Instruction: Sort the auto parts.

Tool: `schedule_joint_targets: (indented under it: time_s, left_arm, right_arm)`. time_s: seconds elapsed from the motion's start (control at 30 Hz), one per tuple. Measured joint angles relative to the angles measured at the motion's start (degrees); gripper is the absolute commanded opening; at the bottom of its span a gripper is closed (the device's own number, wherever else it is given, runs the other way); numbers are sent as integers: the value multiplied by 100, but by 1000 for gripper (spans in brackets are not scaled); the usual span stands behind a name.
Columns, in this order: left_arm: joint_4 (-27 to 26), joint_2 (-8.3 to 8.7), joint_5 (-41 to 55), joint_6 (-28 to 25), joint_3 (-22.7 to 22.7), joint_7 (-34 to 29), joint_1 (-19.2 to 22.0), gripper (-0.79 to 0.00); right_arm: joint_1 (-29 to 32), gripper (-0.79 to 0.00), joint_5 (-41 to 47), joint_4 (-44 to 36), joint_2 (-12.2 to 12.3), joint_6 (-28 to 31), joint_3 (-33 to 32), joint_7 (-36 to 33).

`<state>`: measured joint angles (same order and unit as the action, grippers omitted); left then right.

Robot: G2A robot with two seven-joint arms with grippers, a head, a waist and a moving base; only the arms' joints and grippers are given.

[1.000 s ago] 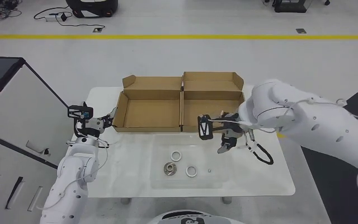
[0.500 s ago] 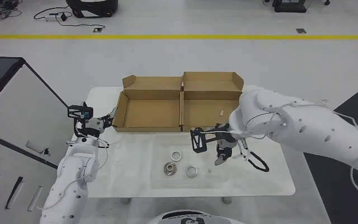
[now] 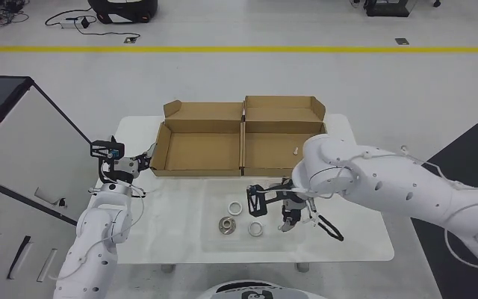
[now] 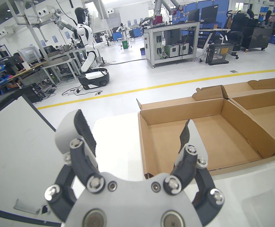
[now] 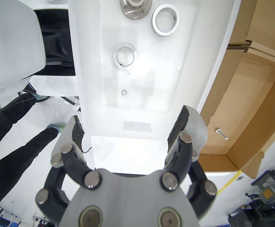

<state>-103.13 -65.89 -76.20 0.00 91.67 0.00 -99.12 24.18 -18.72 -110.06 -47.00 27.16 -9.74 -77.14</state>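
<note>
A clear tray (image 3: 299,238) on the white table holds two white rings (image 3: 235,207) (image 3: 255,229), a flanged metal hub (image 3: 225,224) and a small metal nut (image 5: 123,92). My right gripper (image 3: 287,221) hangs open over the tray's right part, a short way from the nut, with nothing between its fingers (image 5: 180,123). In the right wrist view the rings (image 5: 125,56) (image 5: 165,20) and the hub (image 5: 135,6) lie farther off. A bolt (image 5: 221,133) lies in the right cardboard box (image 3: 276,153). My left gripper (image 4: 135,129) stands open and empty at the left box's (image 3: 203,149) outer side.
The two open cardboard boxes stand side by side along the table's far half, flaps up. A grey board (image 3: 30,149) leans beside the table's left edge. A person's legs (image 5: 19,120) show on the floor past the table.
My right arm has swung from in front of the right box toward the table's near side and now hangs over the tray. The left arm has kept still.
</note>
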Motion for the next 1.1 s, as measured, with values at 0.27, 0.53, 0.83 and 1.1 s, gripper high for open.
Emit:
schedule_joint_targets:
  time_s: [0.27, 0.53, 0.83, 1.1]
  left_arm:
    - [0, 0, 0, 0, 0, 0, 0, 0]
    - [0, 0, 0, 0, 0, 0, 0, 0]
    - [0, 0, 0, 0, 0, 0, 0, 0]
    - [0, 0, 0, 0, 0, 0, 0, 0]
  right_arm:
    - [176, -120, -274, 87, -37, -43, 0, -43]
    - [419, -326, -467, 120, -41, -40, 0, -40]
    - [615, -428, -515, 270, -99, -5, 0, -5]
    - [817, -434, -594, 490, -222, 23, 0, 23]
